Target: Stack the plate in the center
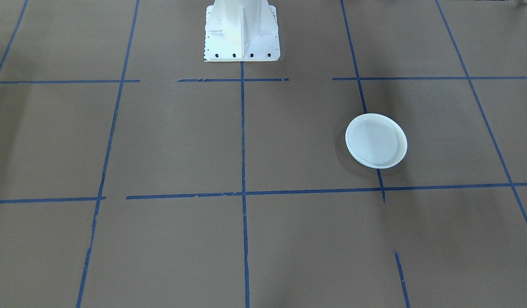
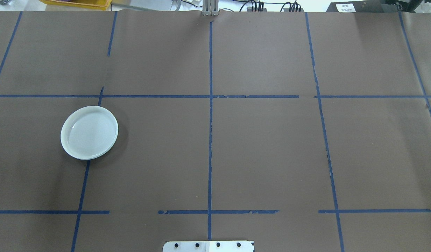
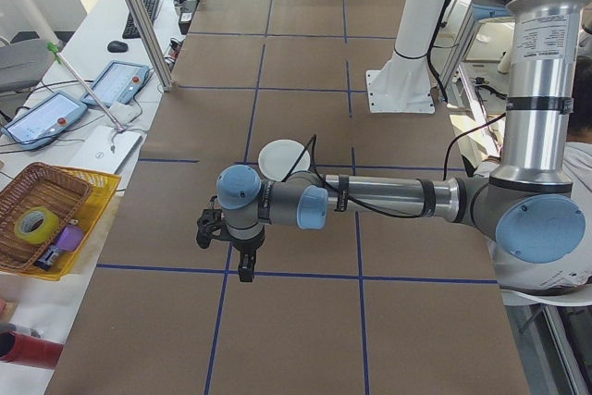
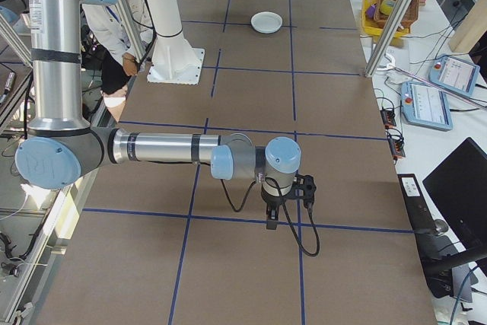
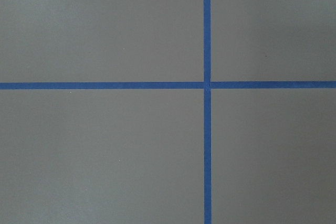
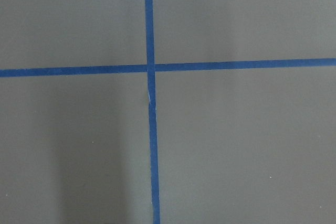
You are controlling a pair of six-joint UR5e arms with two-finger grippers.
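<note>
Jaws on both arms show only in my side views, so I cannot tell their state. One pale plate sits mid-left on the worktop, overhead view.

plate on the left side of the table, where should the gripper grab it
The plate lies flat, open side up, with a low raised rim. Grip the rim, probably the edge nearest the table's middle, coming down from above with one finger inside and one outside. The left gripper is the nearer one.
</note>
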